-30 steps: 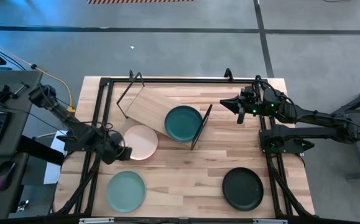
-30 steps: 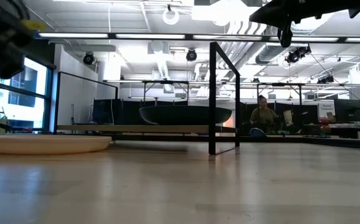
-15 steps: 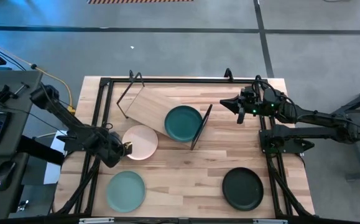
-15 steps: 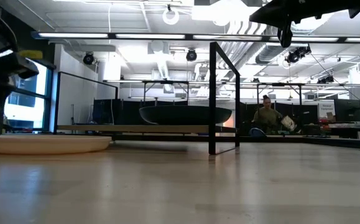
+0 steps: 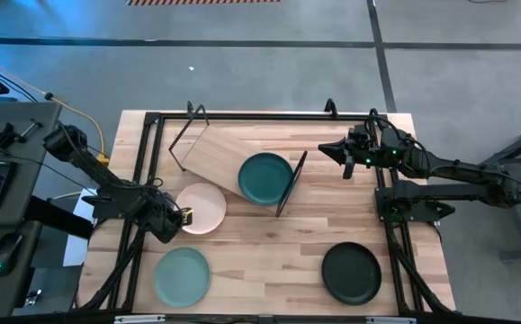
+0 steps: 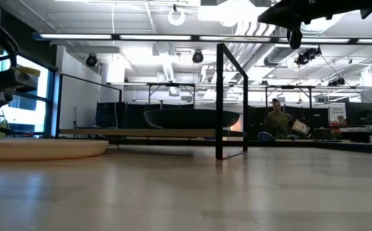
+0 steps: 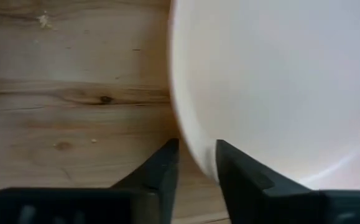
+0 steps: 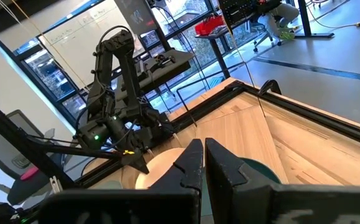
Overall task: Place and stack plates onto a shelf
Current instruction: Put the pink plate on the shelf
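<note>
Jaws of left gripper [image 7: 195, 163] straddle smooth round pink-cream plate [image 7: 279, 87] rim.

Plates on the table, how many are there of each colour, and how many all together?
Dark teal plate, on the shelf: 1
Pale pink plate, with the left gripper at its rim: 1
Mint green plate: 1
Black plate: 1
Total: 4 plates
</note>
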### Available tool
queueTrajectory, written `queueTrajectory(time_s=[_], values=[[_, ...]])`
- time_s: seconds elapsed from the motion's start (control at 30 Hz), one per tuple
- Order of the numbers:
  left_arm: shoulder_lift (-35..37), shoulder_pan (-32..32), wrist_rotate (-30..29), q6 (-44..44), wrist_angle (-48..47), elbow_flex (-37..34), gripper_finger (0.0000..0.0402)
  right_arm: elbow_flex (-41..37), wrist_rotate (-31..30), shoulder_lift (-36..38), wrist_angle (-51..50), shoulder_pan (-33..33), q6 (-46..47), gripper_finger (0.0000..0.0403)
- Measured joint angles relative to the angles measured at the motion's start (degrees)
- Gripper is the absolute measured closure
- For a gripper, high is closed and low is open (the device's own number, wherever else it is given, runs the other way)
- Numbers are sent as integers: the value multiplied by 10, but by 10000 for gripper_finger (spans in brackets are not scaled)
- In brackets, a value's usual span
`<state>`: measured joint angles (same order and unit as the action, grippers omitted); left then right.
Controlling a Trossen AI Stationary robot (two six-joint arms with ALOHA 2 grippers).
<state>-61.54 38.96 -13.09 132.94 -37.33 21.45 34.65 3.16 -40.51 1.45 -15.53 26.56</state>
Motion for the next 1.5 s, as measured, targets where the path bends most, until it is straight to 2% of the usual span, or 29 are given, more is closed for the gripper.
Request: queueTrajectory(time_s=[0.13, 0.2, 0.37, 0.47, 0.63, 0.73, 0.83, 0.9, 1.0, 1.07, 1.23, 1.5], values=[[0, 0, 1, -3, 1, -1, 380, 0, 0, 0, -1, 0, 0, 403], [1, 0, -5, -11, 12, 0, 394, 0, 0, 0, -4, 0, 0, 403], [28, 1, -7, -16, -5, -1, 397, 0, 0, 0, -15, 0, 0, 403], [60, 1, -28, -16, -22, 0, 397, 0, 0, 0, -21, -2, 0, 403], [122, 0, -88, -25, -91, 46, 399, 0, 0, 0, -21, -2, 0, 403], [141, -7, -104, -47, -136, 87, 399, 0, -2, 0, -21, -2, -4, 403], [140, -31, -134, -57, -193, 122, 400, 0, -12, 0, -21, -2, -17, 403], [138, -52, -177, -56, -220, 136, 400, 0, -26, 0, -21, -2, -24, 403], [135, -100, -249, -53, -225, 141, 400, 0, -40, 0, -21, -2, -26, 403], [128, -138, -277, -63, -224, 141, 401, 0, -42, 0, -21, -2, -26, 403], [103, -220, -288, -102, -214, 141, 401, 0, -42, 0, -21, -2, -20, 403], [30, -298, -281, -178, -124, 141, 401, 0, -41, 0, -22, -2, -23, 403]])
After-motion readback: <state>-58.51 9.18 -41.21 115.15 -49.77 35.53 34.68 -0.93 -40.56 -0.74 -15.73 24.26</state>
